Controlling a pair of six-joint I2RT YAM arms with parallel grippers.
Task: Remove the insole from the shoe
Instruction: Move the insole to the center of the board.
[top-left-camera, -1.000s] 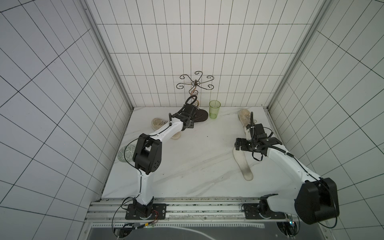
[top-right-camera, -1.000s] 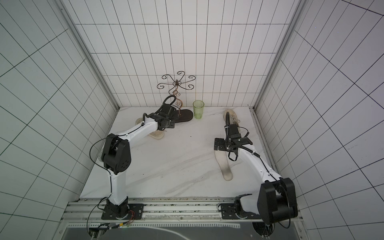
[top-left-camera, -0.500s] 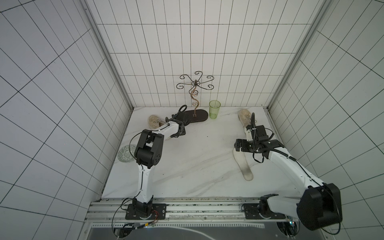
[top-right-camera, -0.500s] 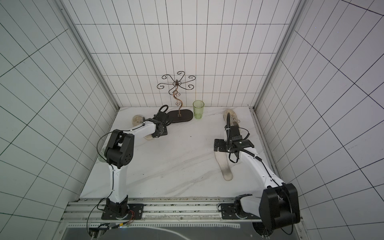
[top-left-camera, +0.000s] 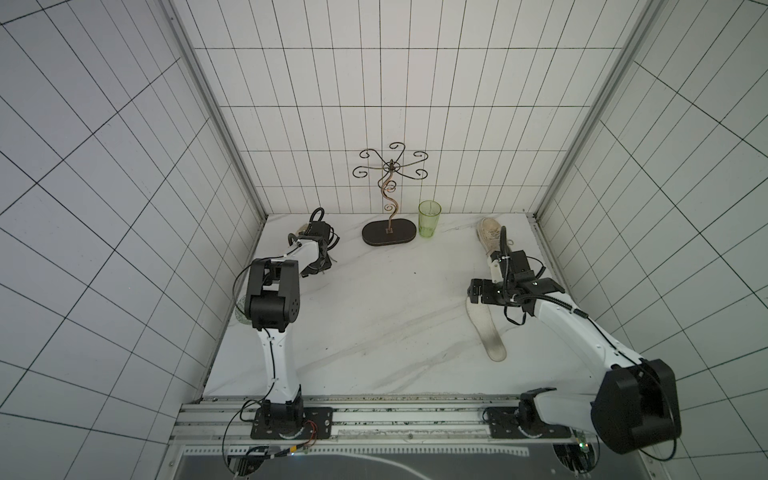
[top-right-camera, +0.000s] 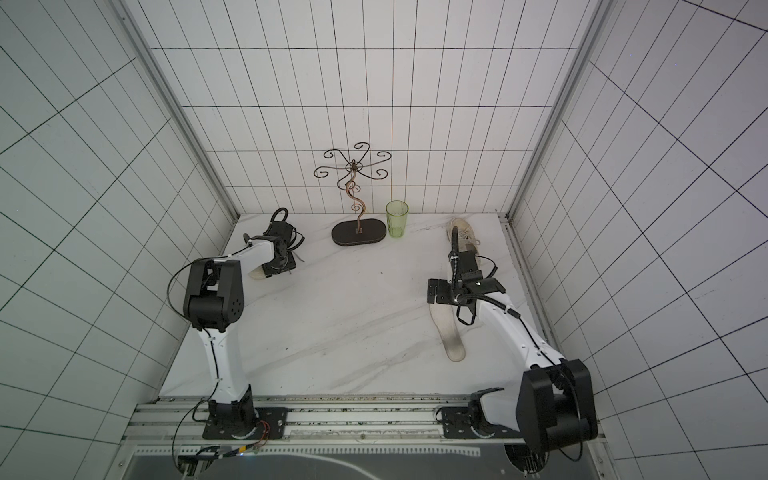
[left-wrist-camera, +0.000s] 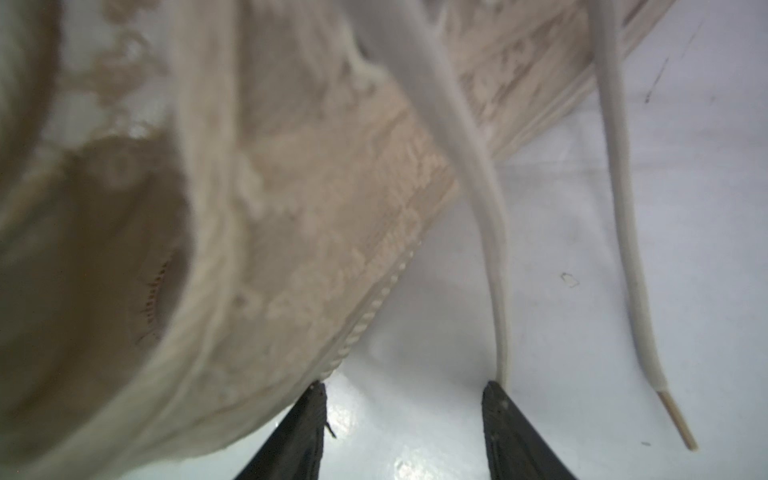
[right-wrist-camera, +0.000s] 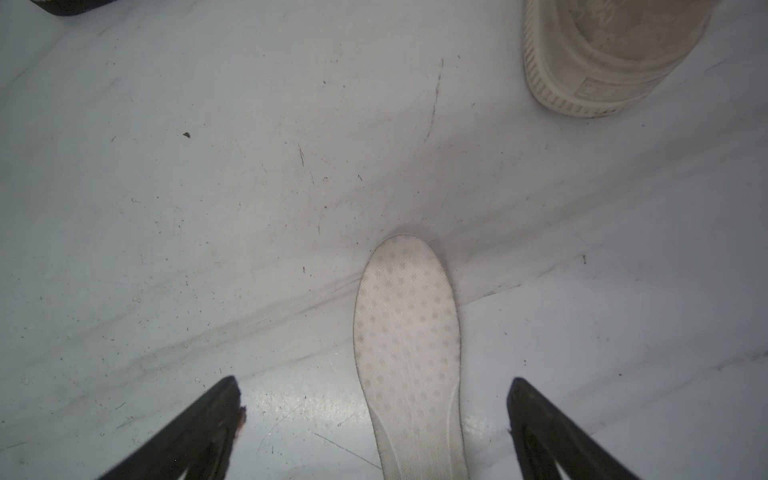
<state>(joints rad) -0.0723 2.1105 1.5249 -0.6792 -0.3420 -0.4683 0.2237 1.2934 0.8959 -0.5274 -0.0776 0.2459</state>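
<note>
A white insole lies flat on the marble table, outside any shoe. My right gripper hovers open over its far end, jaws wide on either side, touching nothing. A beige shoe stands just beyond, at the back right. Another beige shoe lies at the back left, mostly hidden under my left arm. My left gripper is open beside its sole. One fingertip touches the sole edge, and only bare table lies between the jaws. Two white laces trail past.
A scrolled metal stand on a dark oval base and a green cup stand at the back middle. A clear glass dish shows at the table's left edge behind the left arm. Tiled walls close three sides.
My left gripper has swung left and forward, away from the stand's base, and now sits over the back-left shoe. The right arm and the insole have hardly moved.
</note>
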